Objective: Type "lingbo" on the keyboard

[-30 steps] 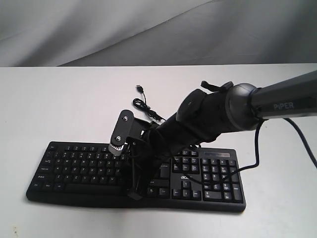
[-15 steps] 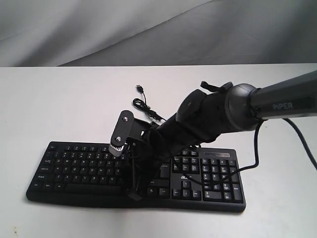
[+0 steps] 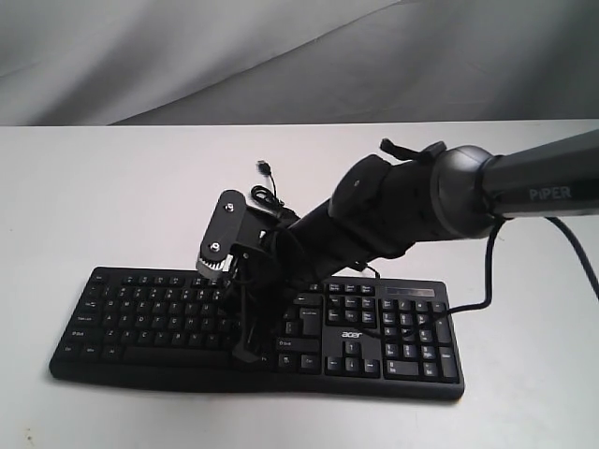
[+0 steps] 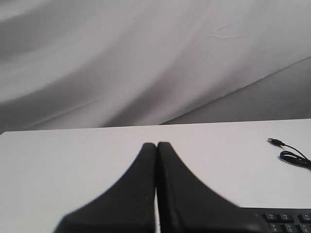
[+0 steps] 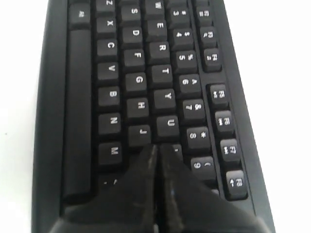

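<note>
The keyboard (image 3: 150, 309) lies flat at the near edge of the white worktop (image 3: 112, 187), its long side running across the exterior view, with the number pad at the right end. It is black with white letters. Its thin cable (image 3: 269, 198) lies in a small coil on the worktop just behind it, and the plug (image 3: 266, 168) rests a little farther back.

My right end effector (image 3: 246, 354) points steeply down over the middle of the keyboard, between the letter keys and the arrow block. Its two fingers are pressed together with no gap between them. From my right wrist, the keyboard (image 5: 136, 82) fills the picture and the right end effector (image 5: 156, 148) has its joined tips over the keys just past J and U, with M to one side and 8 and 9 to the other. I cannot tell which key is under the tips, or whether they touch it.

My right arm (image 3: 552, 194) reaches in from the right side, and its own black lead (image 3: 468, 304) hangs over the number pad.

My left end effector (image 4: 156, 144) is also closed, finger against finger, and holds nothing. It is over the bare worktop with only a corner of the keyboard (image 4: 286, 221) beside it and the coiled cable (image 4: 291, 156) farther off. Grey cloth (image 3: 281, 56) hangs behind the worktop.
</note>
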`<state>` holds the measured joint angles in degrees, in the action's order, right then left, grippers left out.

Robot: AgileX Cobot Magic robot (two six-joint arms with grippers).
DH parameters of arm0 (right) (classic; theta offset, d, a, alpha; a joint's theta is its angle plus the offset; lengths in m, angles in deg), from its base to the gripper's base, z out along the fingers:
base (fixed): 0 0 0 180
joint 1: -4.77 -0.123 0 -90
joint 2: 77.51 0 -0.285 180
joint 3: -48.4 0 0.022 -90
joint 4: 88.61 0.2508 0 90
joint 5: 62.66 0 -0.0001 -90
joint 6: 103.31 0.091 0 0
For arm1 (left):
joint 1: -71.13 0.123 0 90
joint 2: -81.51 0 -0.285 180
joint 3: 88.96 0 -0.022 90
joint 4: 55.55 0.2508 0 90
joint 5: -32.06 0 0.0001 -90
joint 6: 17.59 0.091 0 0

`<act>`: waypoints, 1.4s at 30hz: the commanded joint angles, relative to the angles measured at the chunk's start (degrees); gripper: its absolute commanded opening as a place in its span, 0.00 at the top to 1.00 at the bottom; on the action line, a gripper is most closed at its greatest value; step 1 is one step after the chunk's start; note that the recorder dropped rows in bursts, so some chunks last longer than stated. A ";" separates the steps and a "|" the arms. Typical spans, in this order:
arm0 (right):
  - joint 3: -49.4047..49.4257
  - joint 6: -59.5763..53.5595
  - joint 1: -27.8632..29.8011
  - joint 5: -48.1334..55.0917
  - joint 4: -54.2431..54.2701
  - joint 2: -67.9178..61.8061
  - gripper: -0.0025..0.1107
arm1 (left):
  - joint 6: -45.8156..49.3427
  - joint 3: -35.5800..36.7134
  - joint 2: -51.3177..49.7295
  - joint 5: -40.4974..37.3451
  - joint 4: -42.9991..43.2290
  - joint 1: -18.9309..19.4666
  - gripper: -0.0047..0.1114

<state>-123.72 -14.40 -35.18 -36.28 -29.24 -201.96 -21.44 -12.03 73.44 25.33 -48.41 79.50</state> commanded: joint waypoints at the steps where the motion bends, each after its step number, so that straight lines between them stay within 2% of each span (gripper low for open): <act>1: -3.75 0.14 -0.61 0.10 0.48 -2.15 0.98 | -0.12 0.28 0.28 0.50 0.01 -0.38 0.96; 5: -6.44 1.19 -0.61 1.32 0.78 -5.07 0.98 | -0.12 0.28 0.28 0.50 0.01 -0.38 0.96; 37: -6.49 3.15 -0.61 0.83 -2.62 -7.19 0.98 | -0.12 0.28 0.28 0.50 0.01 -0.38 0.96; 42: -6.49 3.81 -0.71 2.35 -2.72 -3.91 0.98 | -0.12 0.28 0.28 0.50 0.01 -0.38 0.96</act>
<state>-130.09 -11.33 -35.77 -35.39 -31.75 -207.97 -21.44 -12.03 73.44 25.33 -48.41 79.50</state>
